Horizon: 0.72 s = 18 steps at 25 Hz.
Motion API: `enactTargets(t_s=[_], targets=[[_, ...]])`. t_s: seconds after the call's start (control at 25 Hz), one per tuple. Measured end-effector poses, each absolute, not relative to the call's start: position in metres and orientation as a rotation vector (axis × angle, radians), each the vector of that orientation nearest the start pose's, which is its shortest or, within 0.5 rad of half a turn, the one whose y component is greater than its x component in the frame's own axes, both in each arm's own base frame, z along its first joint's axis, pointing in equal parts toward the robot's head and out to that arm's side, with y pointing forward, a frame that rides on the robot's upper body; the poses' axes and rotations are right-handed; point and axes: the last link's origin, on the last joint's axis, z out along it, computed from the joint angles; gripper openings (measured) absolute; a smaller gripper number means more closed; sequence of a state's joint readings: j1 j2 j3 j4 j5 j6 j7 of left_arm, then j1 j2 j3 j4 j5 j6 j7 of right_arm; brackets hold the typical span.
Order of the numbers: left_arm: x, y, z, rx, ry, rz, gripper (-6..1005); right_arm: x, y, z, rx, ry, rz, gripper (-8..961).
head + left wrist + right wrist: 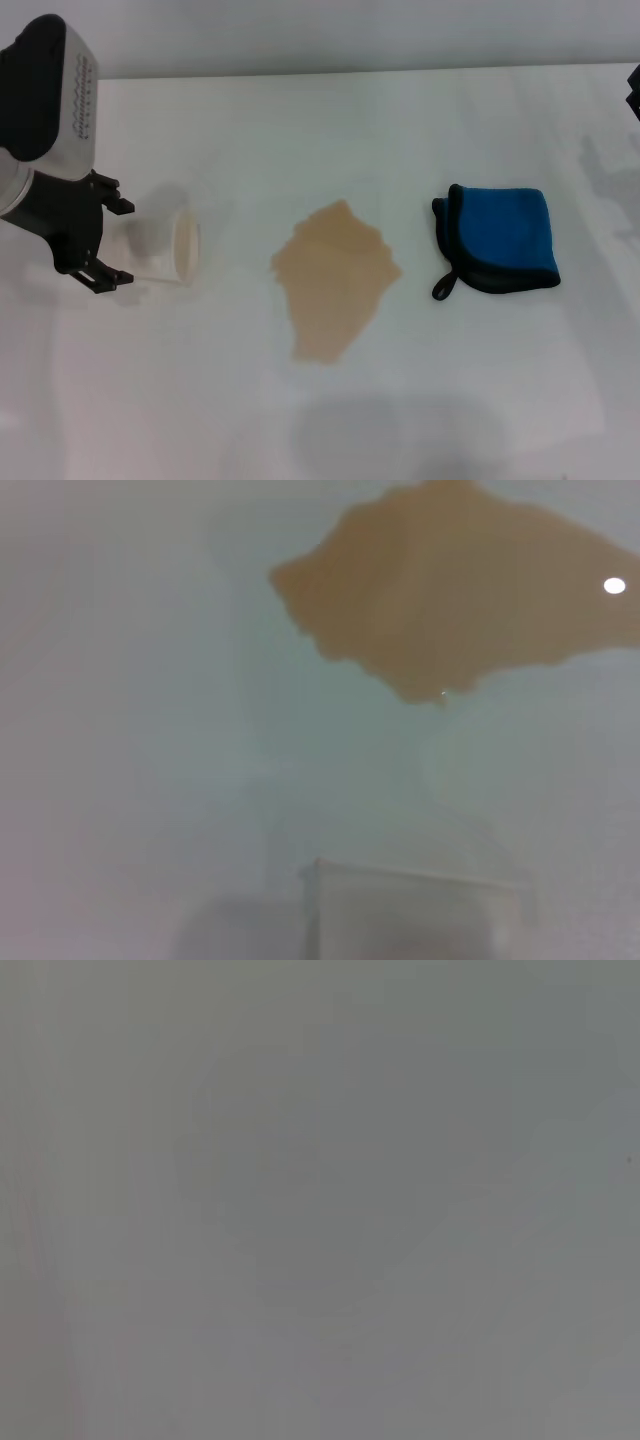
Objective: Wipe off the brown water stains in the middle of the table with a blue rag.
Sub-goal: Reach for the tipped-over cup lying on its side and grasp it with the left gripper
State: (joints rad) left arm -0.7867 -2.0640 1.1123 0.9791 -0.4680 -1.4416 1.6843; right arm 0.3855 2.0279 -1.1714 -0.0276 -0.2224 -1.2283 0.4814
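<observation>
The brown water stains (334, 283) form one jagged tan patch in the middle of the white table (330, 130). They also show in the left wrist view (460, 590). The blue rag (500, 238) lies folded, flat on the table to the right of the patch, with its black loop toward the patch. My left gripper (122, 243) is at the far left, low over the table, with its jaws spread wide. A cream paper cup (168, 249) lies on its side right at its fingertips. Only a dark sliver of my right arm (634, 92) shows at the right edge.
The cup's mouth faces the tan patch, and the cup shows blurred at the edge of the left wrist view (410, 910). The right wrist view shows only plain grey surface. The table's far edge meets a grey wall.
</observation>
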Motion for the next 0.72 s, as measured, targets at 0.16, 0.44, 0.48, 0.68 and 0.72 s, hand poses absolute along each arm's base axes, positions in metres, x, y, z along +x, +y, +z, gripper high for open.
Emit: enactTargets(t_s=[0.16, 0.44, 0.48, 0.68, 0.72], targets=[[-0.209, 0.399, 0.004, -2.867, 0.274, 0.655, 886, 0.382, 0.307, 0.038, -1.439, 0.732, 0.781, 735], [-0.211, 0.403, 0.002, -2.841, 0.27, 0.649, 886, 0.381, 0.308, 0.038, -1.442, 0.731, 0.782, 735], [-0.212, 0.403, 0.001, -2.837, 0.266, 0.648, 886, 0.381, 0.308, 0.038, -1.442, 0.731, 0.783, 735], [-0.219, 0.405, -0.006, -2.825, 0.248, 0.633, 886, 0.381, 0.308, 0.038, -1.444, 0.73, 0.784, 735], [-0.219, 0.405, -0.007, -2.824, 0.251, 0.625, 886, 0.381, 0.308, 0.038, -1.446, 0.73, 0.784, 735]])
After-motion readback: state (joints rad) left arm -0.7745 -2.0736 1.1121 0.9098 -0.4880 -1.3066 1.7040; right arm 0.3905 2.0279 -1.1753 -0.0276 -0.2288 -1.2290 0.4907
